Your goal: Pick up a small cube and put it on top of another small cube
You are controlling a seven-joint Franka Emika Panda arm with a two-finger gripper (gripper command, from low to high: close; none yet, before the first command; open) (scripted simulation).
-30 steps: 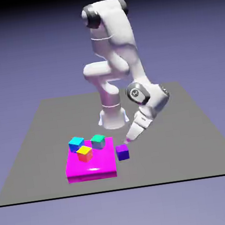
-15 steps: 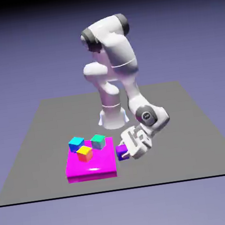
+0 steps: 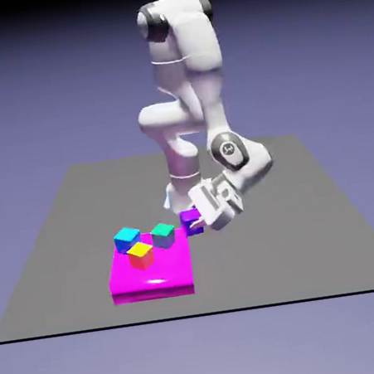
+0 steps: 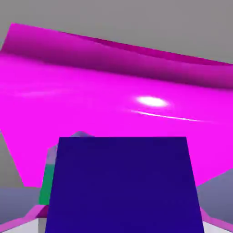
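On the exterior view's left, blue cube (image 3: 127,240): on the pink block (image 3: 152,271), near its far edge.
Yellow-topped cube (image 3: 141,256): on the block, inside its edges.
Green-topped cube (image 3: 163,235): on the block; its top is uncovered.
Purple cube (image 3: 193,221): between the hand's fingers, just beyond the block's right edge.
Hand (image 3: 199,221): tilted, closed on the purple cube.
Right side: bare tabletop (image 3: 315,239).

The solid purple cube (image 3: 193,221), its faces deep blue-violet in the hand view, is held up off the table, just beyond the exterior view's right edge of the magenta block. The small cube with a teal-green top and grey-blue sides (image 3: 163,236) sits upright on that block, near its far right corner in the exterior view, apart from the purple one.
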